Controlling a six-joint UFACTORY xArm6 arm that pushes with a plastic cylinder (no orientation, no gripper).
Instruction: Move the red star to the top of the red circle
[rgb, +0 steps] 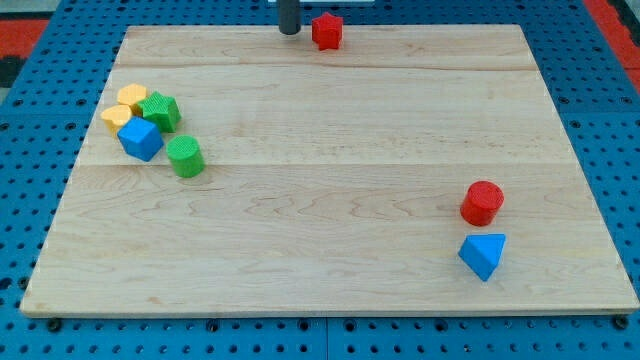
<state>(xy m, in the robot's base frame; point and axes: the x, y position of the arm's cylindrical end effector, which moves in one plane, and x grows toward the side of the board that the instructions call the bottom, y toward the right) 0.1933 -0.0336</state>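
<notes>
The red star (326, 31) sits at the board's top edge, near the middle. The red circle (482, 202) stands at the view's right, in the lower half. My tip (288, 32) is at the top edge, just left of the red star with a small gap between them. The star is far up and to the left of the circle.
A blue triangle block (483, 255) lies just below the red circle. At the view's left is a cluster: two yellow blocks (124, 105), a green star-like block (160, 110), a blue cube (140, 138) and a green cylinder (185, 157). The wooden board (330, 280) lies on a blue pegboard.
</notes>
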